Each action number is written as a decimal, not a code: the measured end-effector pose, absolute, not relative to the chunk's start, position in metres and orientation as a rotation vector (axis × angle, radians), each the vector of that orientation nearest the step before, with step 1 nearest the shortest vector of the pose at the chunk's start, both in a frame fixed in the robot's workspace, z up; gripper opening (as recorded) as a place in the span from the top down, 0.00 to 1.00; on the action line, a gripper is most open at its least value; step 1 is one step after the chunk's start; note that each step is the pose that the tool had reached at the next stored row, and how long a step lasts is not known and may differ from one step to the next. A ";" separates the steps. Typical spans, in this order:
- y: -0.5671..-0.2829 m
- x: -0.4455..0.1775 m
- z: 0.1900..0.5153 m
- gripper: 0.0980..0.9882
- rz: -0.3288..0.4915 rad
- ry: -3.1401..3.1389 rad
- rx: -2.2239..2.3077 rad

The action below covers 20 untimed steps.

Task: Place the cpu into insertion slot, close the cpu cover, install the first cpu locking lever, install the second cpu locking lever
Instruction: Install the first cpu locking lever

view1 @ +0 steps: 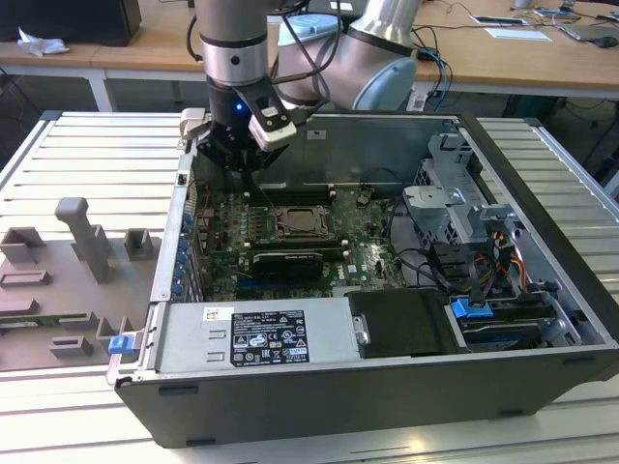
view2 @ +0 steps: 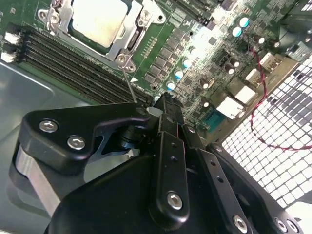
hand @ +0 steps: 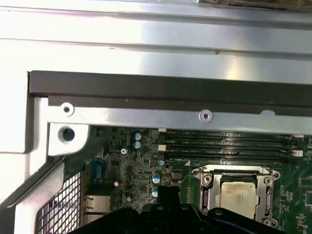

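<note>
Half down inside the computer case [view1: 484, 126], hangs over the motherboard [view2: 214, 44] at the exterior view's left of the insertion slot [view1: 280, 224]; carries the gripper [view2: 161, 105] drawn narrow, no gap seen at its tips; stands just beside the free end of a thin wire lever [view2: 129, 83], contact unclear; finds the cpu [view2: 100, 19] seated flat in that slot, cpu cover [view2: 140, 24] closed over its edges; lies near the memory slots [view2: 63, 63].
</note>
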State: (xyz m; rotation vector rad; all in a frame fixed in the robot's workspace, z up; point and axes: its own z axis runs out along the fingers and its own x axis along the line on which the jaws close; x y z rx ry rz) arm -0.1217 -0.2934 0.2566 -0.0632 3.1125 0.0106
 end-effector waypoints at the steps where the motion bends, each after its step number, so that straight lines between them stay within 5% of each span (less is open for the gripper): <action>1: -0.292 -0.122 0.256 0.99 0.011 3.112 -0.063; 20: -0.290 -0.105 0.256 0.99 0.011 3.117 -0.063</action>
